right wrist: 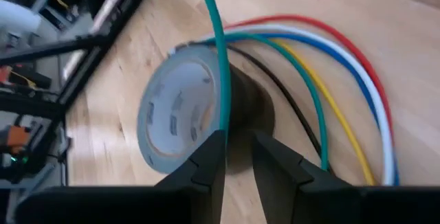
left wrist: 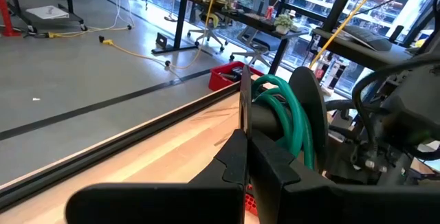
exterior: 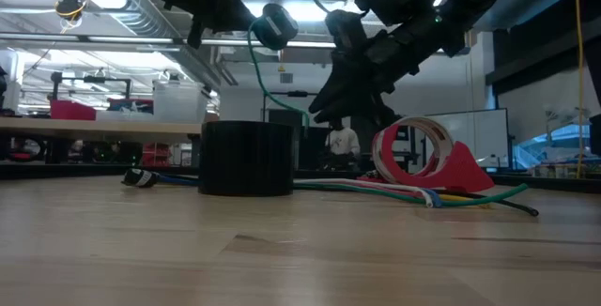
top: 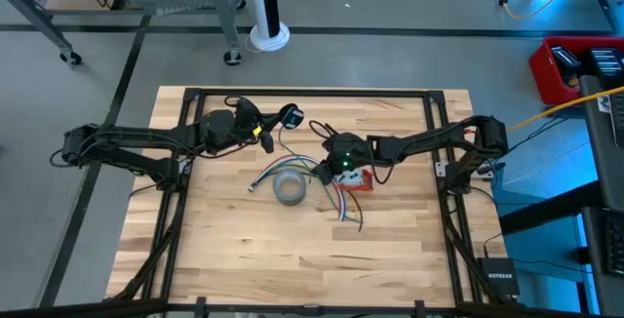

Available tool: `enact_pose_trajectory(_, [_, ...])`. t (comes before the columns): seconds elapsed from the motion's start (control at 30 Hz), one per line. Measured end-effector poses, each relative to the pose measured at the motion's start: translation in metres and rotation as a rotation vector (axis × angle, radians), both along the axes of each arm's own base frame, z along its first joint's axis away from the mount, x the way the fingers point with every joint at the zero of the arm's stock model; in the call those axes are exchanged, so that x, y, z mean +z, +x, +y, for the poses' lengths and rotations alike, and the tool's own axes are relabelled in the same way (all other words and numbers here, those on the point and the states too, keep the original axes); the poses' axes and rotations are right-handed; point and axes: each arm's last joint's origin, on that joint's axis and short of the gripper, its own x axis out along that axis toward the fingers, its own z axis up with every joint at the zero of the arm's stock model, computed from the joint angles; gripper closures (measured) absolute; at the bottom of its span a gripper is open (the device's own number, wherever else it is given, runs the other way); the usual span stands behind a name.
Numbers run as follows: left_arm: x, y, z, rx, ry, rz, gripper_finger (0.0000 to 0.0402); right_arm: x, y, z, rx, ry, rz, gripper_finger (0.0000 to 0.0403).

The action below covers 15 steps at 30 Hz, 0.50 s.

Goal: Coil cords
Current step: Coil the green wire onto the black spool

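Above tabletop, left tool [top: 275,121]: raised over the far middle, fingers clamped on a small dark spool [left wrist: 302,117] wound with turns of thin green cord [left wrist: 285,117]; low view shows the spool up high with green cord hanging down from it.
Right tool [right wrist: 237,157]: just over the middle of the tabletop, two dark fingers slightly apart with the green cord running down between them; cannot tell whether the pads press it.
Green cord's free length: stretches from the spool toward the right tool, then joins the loose bundle on the wood.
Loose bundle: red, white, blue, yellow and dark thin cords [right wrist: 357,114] lying in a curve beside and partly against the roll, ends fanned toward the near side.
Grey tape roll [top: 290,188]: flat on the wood at centre, near the right tool.
Red tape ring [exterior: 413,151]: upright on a red holder, just right of the grey roll; mostly covered by the right arm from above.
Hidden or unclear: cord plugs too small to make out; left fingertips cut off by the spool.
Surface: pale wooden plank tabletop [top: 244,250] inside a dark metal frame.
Room: grey floor, white post base, yellow cable, red box at right; benches, ceiling lights and a distant person at low level.
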Motion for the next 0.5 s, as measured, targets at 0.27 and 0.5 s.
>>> enact_pose_trajectory(0.27, [0.000, 0.000, 0.000, 0.000, 0.000, -0.002, 0.0401, -0.005, 0.006, 0.005, 0.019, 0.013, -0.030, 0.0326])
enact_pose_trajectory(0.5, [0.000, 0.000, 0.000, 0.000, 0.000, -0.001, 0.0401, -0.014, 0.008, 0.007, 0.024, 0.023, -0.010, 0.0326])
